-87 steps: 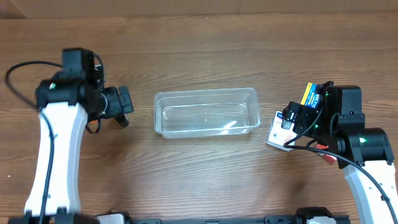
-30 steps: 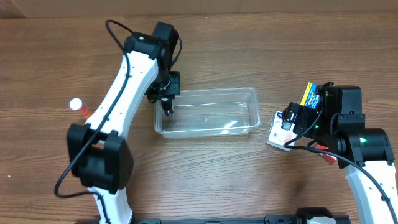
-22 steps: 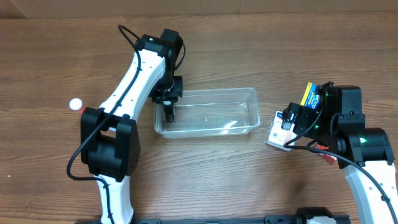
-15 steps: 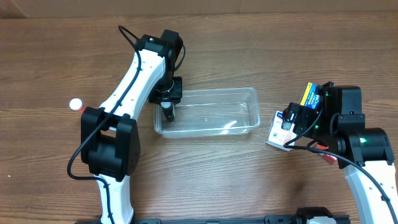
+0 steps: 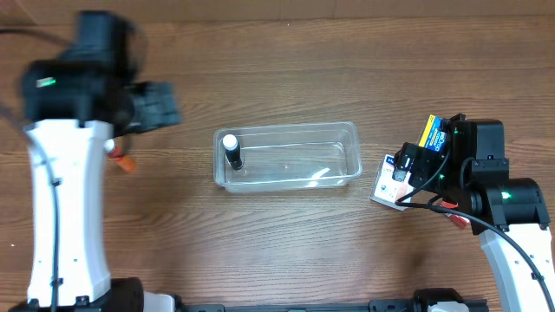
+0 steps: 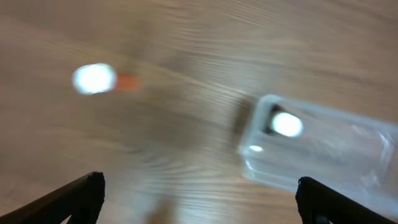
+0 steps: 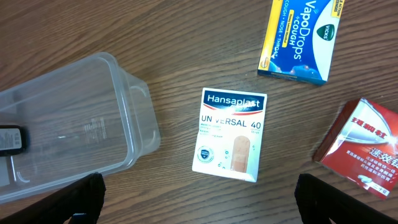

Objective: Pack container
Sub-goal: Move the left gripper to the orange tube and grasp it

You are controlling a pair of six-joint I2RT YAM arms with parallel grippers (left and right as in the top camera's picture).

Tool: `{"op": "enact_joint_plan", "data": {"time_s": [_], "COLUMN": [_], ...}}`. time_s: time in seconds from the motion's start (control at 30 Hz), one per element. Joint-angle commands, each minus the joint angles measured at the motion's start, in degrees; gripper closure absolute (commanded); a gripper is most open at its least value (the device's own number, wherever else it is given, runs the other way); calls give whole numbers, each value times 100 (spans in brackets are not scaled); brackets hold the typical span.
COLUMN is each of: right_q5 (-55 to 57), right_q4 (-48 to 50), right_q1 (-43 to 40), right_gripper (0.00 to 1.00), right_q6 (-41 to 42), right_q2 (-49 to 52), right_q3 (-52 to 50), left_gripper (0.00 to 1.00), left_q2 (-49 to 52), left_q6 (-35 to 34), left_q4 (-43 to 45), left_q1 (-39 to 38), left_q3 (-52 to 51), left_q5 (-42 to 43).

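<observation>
Left arm has pulled back to the far left of the bench (image 5: 286, 251) and is blurred with motion. Half a second ago it was reaching down into the container's left end. Left gripper (image 6: 200, 184) now spread wide, nothing between the fingers.

Left behind: a small dark bottle (image 5: 231, 151) with a white cap, inside the container (image 5: 286, 127) at its left end. Upright or lying, cannot tell. Reading: release done, first item packed, most of the job remains.

Not yet packed:
- orange bottle (image 6: 99, 79), white cap, on the bench left of the container, well apart from it
- Hansaplast box (image 7: 230, 134), near the container's right end, not touching
- VapoDrops box (image 7: 298, 37) and red box (image 7: 367, 155), further right

Right arm unchanged, hanging over the boxes. Right gripper (image 7: 199, 186) wide open, holding nothing.

Container sits mid-bench, long side running left to right. Clear shallow plastic tub with rounded corners and a raised rim; wood grain shows through floor and walls. Apart from the bottle, nothing in it.
</observation>
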Motion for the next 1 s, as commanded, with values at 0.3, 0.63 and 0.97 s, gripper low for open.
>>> {"op": "enact_joint_plan", "data": {"time_s": [0.3,0.63,0.97], "right_q5": [4,7,7], "right_q4": [26,9,7], "right_q1": [39,39,39], "right_gripper": [0,0,0], "right_q6": [-26,-26,-26], "right_q2": [-46,-46,-46], "right_q3": [173,173,173], "left_gripper": [0,0,40], "left_q2": [1327,2378,2389], "left_q6": [385,393,396], "left_q4": [957,1130,1145], "left_q1": [1836,1836,1836], "left_q3": [-1071,-1071,-1071], "left_q5": [369,116,-26]}}
